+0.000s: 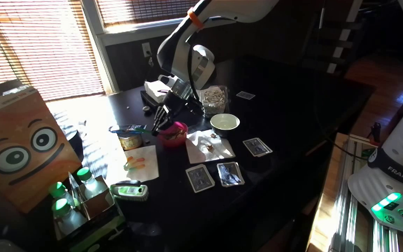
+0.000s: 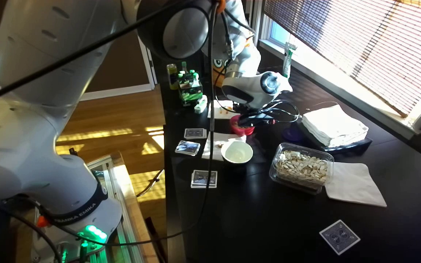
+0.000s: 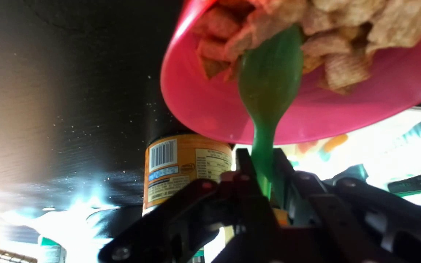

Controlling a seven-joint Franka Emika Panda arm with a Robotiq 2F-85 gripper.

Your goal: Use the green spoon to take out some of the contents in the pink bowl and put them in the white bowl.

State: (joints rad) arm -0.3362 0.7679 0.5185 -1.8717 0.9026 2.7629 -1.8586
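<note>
The pink bowl [image 1: 173, 142] shows in both exterior views and fills the top right of the wrist view, its wall [image 3: 205, 106] tilted in that picture. Brown square pieces [image 3: 342, 42] lie inside it. My gripper [image 3: 262, 157] is shut on the handle of the green spoon [image 3: 270, 82], just outside the rim. The spoon's head reaches over the rim, its tip against the pieces; whether it bears any I cannot tell. In an exterior view the handle [image 1: 142, 130] sticks out past the fingers. The white bowl [image 2: 237, 151] stands beside a napkin, its pale inside bare.
A can [image 3: 186, 164] stands close beside the pink bowl. Napkins with gummies [image 1: 136, 162] and crumbs [image 1: 210, 154] lie near. A clear container of seeds [image 2: 302, 168] stands behind the white bowl. Card piles [image 1: 199, 177], a bottle carton [image 1: 98, 201] and a napkin stack [image 2: 334, 124] surround these.
</note>
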